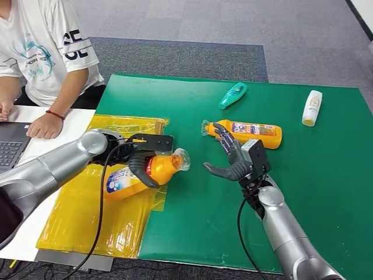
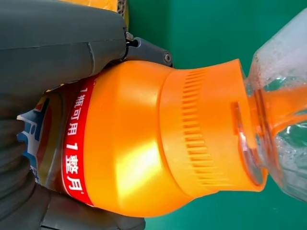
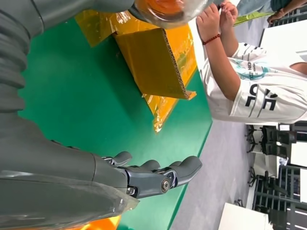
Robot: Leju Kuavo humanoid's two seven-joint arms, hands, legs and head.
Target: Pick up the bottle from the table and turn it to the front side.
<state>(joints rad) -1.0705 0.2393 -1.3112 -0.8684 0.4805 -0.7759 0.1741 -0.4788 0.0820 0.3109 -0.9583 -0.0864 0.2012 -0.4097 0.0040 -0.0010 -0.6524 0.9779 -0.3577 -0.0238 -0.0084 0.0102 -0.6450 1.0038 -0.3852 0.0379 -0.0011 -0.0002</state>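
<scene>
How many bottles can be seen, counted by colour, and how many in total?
Orange bottles: 2, one held in the left hand, one lying on the green mat near the right hand
Teal bottle: 1
White bottle: 1
Total: 4

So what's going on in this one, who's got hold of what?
The robot's left hand grips an orange bottle around its body, held on its side above the yellow sheet at the edge of the green mat. The right hand is open and holds nothing, close to a second orange bottle lying on the mat. A teal bottle and a white bottle lie farther back. A person sits at the side by a laptop.
</scene>
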